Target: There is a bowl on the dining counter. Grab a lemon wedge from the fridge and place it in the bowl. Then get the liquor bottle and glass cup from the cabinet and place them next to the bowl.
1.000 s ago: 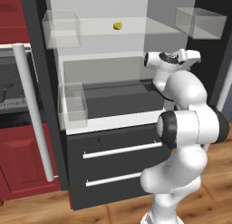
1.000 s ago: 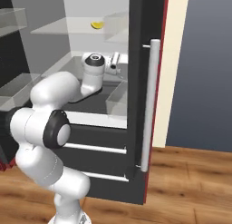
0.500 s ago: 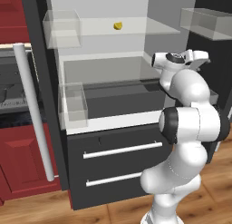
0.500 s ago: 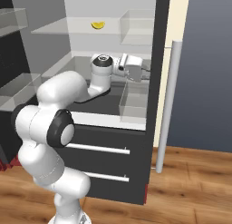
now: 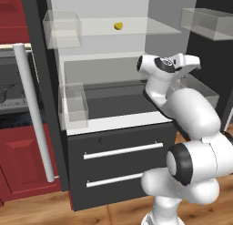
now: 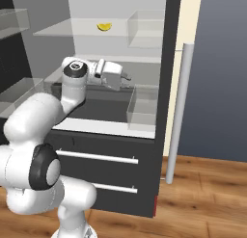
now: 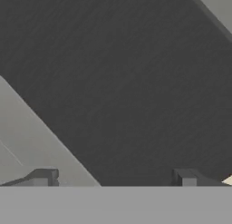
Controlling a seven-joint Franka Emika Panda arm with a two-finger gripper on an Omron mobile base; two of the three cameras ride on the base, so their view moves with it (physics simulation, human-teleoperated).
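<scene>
The fridge (image 5: 118, 151) stands with both doors swung open and its pale interior showing. A tiny yellow lemon wedge (image 5: 118, 26) (image 6: 103, 26) lies on the upper glass shelf. My gripper (image 6: 128, 80) is a shelf lower and to the right of the wedge, pointing sideways at the inner face of the right door (image 6: 171, 59). The hand view has my gripper (image 7: 114, 177) open, its fingertips (image 7: 43, 177) wide apart with nothing between them, close to that dark door face. The bowl, dining counter, liquor bottle, glass cup and cabinet are out of view.
Clear bins hang on the doors and shelves (image 5: 73, 105) (image 6: 142, 104) (image 5: 207, 21). Long pale bar handles stick out from the left door (image 5: 34, 115) and right door (image 6: 178, 112). Two dark drawers (image 6: 96, 157) sit below. Red units (image 5: 18, 151) stand at the left.
The right fridge door has swung further open. My hand has moved to the left, away from it, staying open.
</scene>
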